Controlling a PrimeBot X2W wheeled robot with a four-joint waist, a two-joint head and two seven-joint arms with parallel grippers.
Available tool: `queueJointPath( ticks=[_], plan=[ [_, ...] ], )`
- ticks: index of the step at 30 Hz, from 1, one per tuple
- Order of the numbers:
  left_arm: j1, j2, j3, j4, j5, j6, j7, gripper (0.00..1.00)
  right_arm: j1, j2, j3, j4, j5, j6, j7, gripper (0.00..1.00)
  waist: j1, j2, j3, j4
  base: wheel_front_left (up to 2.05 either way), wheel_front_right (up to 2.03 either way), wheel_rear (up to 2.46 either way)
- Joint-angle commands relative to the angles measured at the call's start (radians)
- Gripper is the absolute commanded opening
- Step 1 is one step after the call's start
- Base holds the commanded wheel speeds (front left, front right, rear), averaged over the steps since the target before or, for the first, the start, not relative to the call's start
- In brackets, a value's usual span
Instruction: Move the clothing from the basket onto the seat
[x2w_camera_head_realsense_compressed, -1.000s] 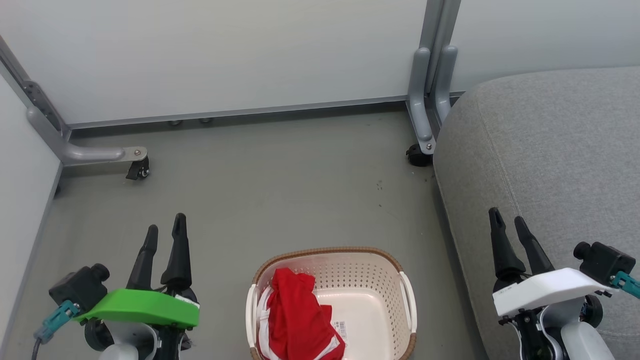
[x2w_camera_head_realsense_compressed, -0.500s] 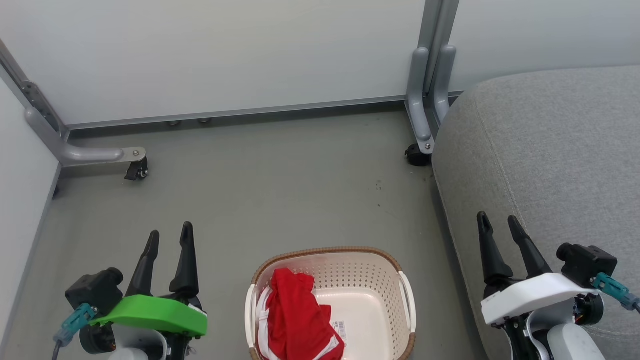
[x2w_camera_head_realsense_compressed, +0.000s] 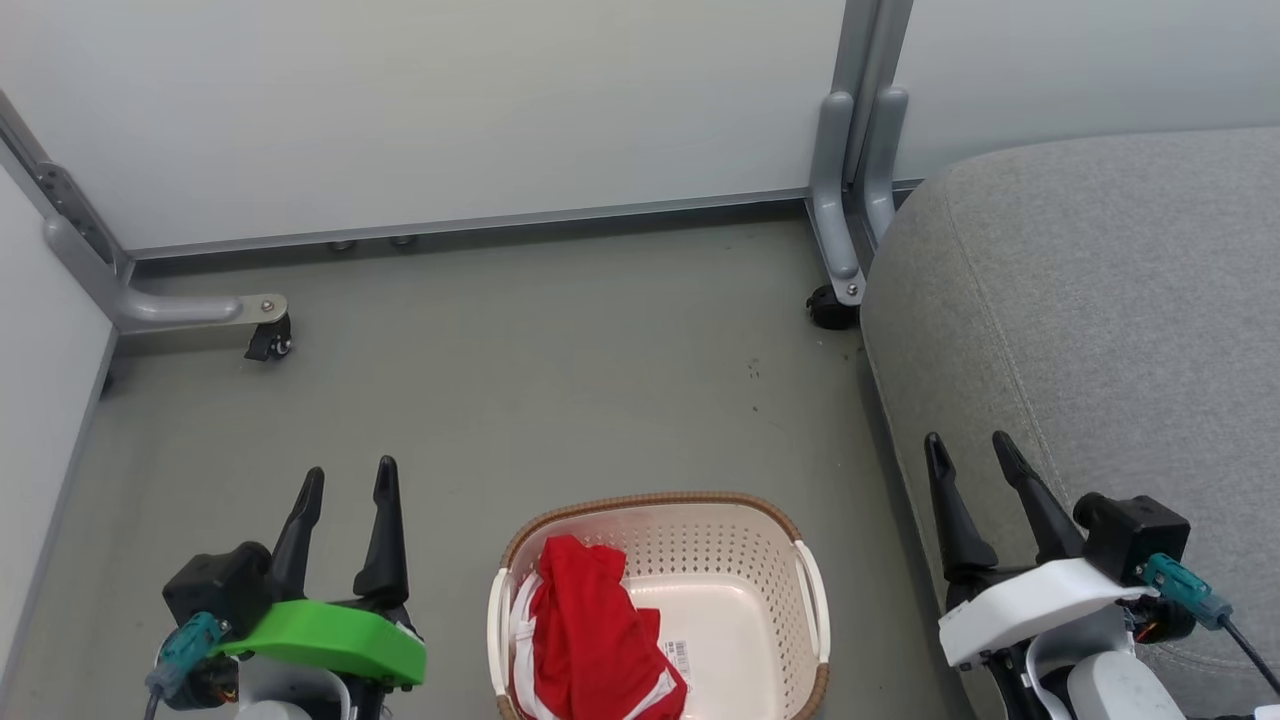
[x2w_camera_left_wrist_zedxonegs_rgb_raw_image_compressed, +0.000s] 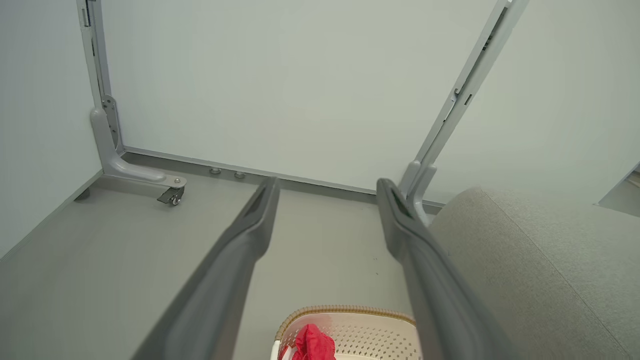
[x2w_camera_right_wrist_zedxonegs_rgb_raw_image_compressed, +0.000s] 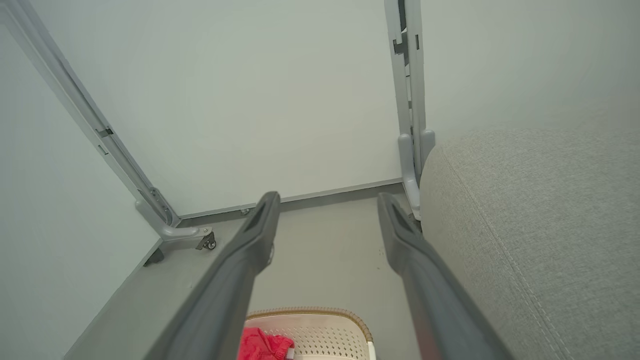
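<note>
Starting the first pick, you hold both grippers empty, jaws spread wide: the left gripper (x2w_camera_head_realsense_compressed: 350, 467) off to the left of the basket (x2w_camera_head_realsense_compressed: 650, 500), the right gripper (x2w_camera_head_realsense_compressed: 968, 440) at the edge of the seat (x2w_camera_head_realsense_compressed: 1100, 300). The clothing (x2w_camera_head_realsense_compressed: 590, 640) lies heaped in the basket's left half. Next, by my judgement, you need to lower one gripper onto that heap and close. Since a second ago both grippers have drawn inward towards the basket, and the camera has shifted slightly.

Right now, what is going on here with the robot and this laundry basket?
Nothing is being handled yet. The red clothing lies in the left side of the cream laundry basket on the floor. The left gripper is open beside the basket, and the right gripper is open over the edge of the grey sofa seat. Both hold nothing.
</note>
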Motion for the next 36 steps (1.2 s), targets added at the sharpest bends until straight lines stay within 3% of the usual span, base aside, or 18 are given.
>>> queueJointPath(
  ticks=[1, 24, 36],
  plan=[
    [0.003, 0.003, 0.002, -0.001, 0.03, 0.003, -0.008, 1.0, 0.007, -0.006, 0.005, -0.002, -0.027, 0.002, -0.01, 1.0, 0.0, 0.0, 0.0, 0.0, 0.0, 0.0, 0.0],
    [0.017, -0.002, 0.004, 0.029, 0.209, 0.009, -0.058, 1.0, 0.014, 0.003, 0.028, 0.017, -0.197, 0.002, -0.056, 1.0, 0.0, 0.0, -0.004, -0.008, 0.0, 0.0, 0.0],
    [0.017, -0.002, 0.0, 0.057, 0.238, 0.016, -0.081, 1.0, 0.019, 0.011, 0.036, 0.019, -0.257, 0.002, -0.077, 1.0, 0.0, 0.0, -0.002, -0.015, 0.0, 0.0, 0.0]
  ],
)
